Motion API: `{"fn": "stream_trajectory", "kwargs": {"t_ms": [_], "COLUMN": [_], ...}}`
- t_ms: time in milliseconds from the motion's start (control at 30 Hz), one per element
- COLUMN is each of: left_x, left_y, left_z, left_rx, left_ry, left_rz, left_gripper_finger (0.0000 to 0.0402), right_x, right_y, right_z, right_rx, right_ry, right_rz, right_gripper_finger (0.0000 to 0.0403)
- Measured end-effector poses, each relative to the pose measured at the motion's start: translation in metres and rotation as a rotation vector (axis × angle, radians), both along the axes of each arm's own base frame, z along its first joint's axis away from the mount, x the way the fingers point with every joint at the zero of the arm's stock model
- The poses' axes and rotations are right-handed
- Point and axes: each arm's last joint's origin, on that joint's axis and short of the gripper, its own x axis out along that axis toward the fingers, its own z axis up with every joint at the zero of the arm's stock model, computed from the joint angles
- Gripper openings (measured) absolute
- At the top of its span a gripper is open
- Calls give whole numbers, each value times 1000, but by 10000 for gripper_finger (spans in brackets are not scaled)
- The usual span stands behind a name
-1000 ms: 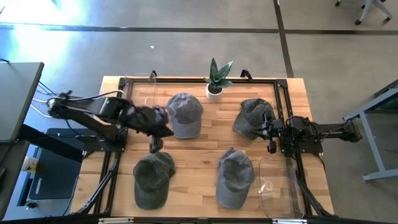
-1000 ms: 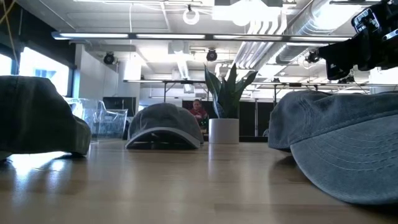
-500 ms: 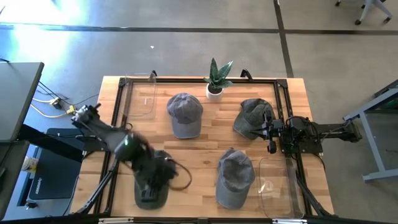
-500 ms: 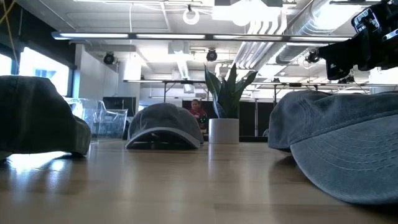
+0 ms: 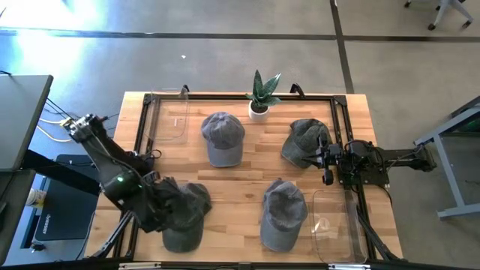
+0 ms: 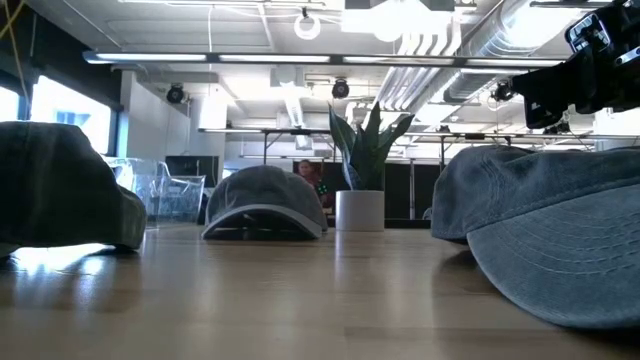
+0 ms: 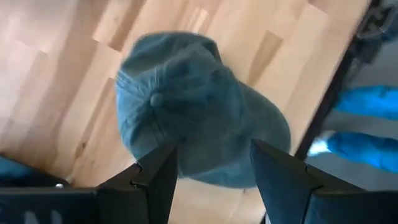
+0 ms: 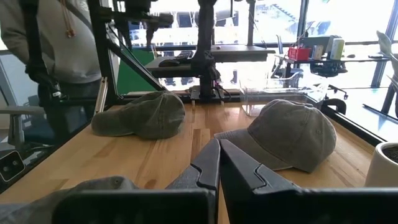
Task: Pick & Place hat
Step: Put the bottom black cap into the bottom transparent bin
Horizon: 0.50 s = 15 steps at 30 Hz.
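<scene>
Left tool (image 7: 208,171) spread above faded green cotton cap (image 7: 193,109) on pale wooden plank tabletop (image 5: 247,176); right tool (image 8: 219,163) pressed together, parked at tabletop's right edge.

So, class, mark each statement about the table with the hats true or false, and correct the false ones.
1. Four hats lie on the table. True.
2. The left gripper is open above the hat at the near left. True.
3. The right gripper is open. False: its fingers are shut together.
4. The potted plant stands at the table's near edge. False: it stands at the far edge, between the two far hats.
5. The right gripper holds a hat. False: it holds nothing and waits at the table's right side, beside the far right hat.
</scene>
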Motion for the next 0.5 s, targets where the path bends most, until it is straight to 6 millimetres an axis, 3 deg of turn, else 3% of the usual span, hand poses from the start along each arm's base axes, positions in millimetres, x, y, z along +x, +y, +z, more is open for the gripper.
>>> {"fn": "stream_trajectory", "kwargs": {"t_ms": [233,333,500], "left_x": [-14,-10,-6], "left_y": [20,28,42], "left_z": [-47,-67,-84], "left_rx": [-21,-7,63], "left_ry": [28,73,95], "left_rz": [-54,-52,-26], "left_gripper_finger": [201,225,284], "right_x": [0,0,0], "right_y": [0,0,0], "right_z": [0,0,0], "right_rx": [0,0,0], "right_ry": [0,0,0], "right_rz": [0,0,0], "right_gripper_finger": [3,4,9]}}
